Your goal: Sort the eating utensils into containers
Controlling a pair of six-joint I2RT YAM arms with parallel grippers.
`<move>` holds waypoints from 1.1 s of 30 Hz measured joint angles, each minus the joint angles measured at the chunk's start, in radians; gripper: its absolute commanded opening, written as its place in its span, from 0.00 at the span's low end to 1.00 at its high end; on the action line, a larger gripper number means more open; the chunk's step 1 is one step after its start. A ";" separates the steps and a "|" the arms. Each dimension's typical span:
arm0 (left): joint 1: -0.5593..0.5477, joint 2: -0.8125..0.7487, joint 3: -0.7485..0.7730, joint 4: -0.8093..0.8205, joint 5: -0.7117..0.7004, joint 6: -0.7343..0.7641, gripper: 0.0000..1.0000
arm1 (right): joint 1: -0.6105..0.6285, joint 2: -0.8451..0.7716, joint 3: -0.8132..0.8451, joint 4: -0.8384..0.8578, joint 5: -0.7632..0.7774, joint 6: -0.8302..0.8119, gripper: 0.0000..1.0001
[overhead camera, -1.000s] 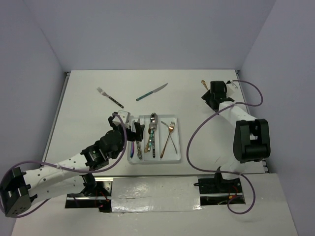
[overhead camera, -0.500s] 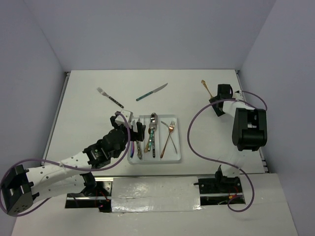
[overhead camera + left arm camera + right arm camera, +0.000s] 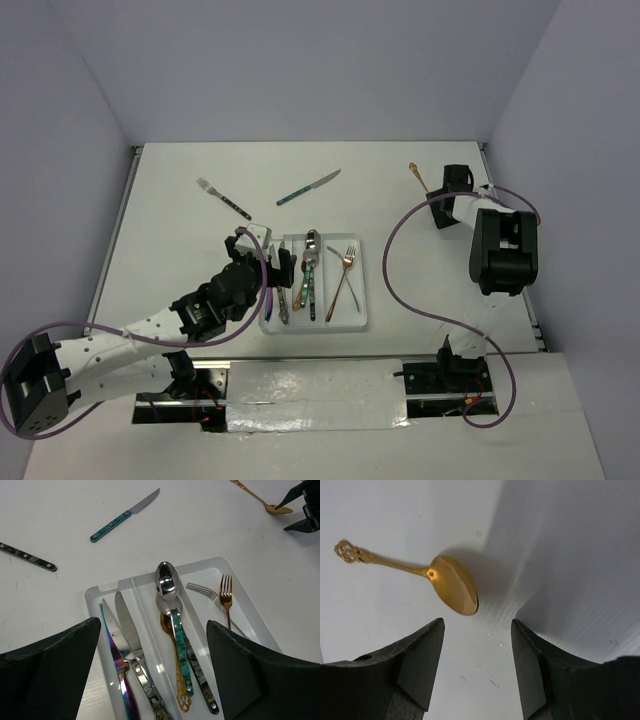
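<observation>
Spoon (image 3: 454, 587) lies just ahead of right gripper (image 3: 477, 627).

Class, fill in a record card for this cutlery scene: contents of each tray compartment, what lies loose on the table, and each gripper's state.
Tray: white, three compartments
Left compartment: iridescent knife, two silver knives
Middle compartment: stacked spoons, silver spoon on top, gold-handled spoon beneath
Right compartment: copper fork and silver fork, crossing
Loose on table: teal-handled knife, dark-handled fork, gold spoon
Left gripper: open, empty, above the tray's left side
Right gripper: open, empty, gold spoon just ahead of it
</observation>
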 measured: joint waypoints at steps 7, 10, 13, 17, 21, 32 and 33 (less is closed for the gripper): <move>0.000 0.000 0.000 0.000 0.000 0.000 0.99 | -0.043 0.022 0.018 0.014 -0.036 0.033 0.61; 0.000 0.000 0.000 0.000 0.000 0.000 0.99 | -0.050 0.037 0.039 0.003 -0.042 0.032 0.60; 0.000 0.000 0.000 0.000 0.000 0.000 1.00 | -0.051 0.076 0.095 -0.014 -0.058 0.028 0.57; 0.000 0.001 0.000 0.000 0.000 0.000 0.99 | -0.056 0.100 0.118 -0.003 -0.094 0.028 0.49; 0.000 0.008 0.000 0.000 0.001 0.000 1.00 | -0.063 0.103 0.117 -0.004 -0.115 0.029 0.43; 0.000 0.013 0.000 0.000 0.008 -0.001 1.00 | -0.066 0.104 0.116 -0.006 -0.128 0.023 0.25; 0.000 0.013 0.000 0.000 0.009 -0.001 0.99 | -0.066 0.104 0.113 -0.003 -0.129 0.021 0.20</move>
